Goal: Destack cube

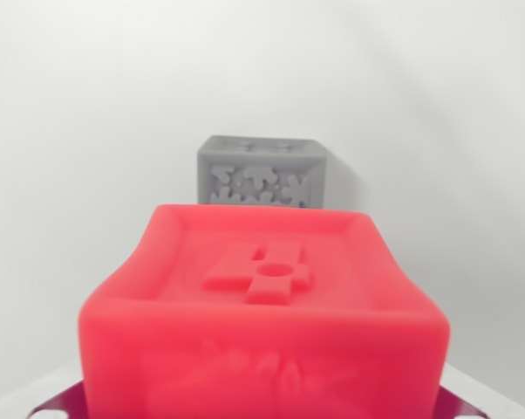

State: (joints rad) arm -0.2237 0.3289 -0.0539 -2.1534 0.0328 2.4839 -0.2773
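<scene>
Plain white desk (79, 131) carrying a grey plastic cube (261, 172) with relief-patterned faces, sitting directly on it; red cube's base hidden.

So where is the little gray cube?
In the wrist view, the gray cube sits on the white surface near the middle of the picture, just behind and apart from the big red cube that fills the bottom.

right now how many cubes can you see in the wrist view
2. A red cube fills the foreground; a grey cube sits behind it, further off on the white surface. Anything under the red cube would be hidden.
</scene>
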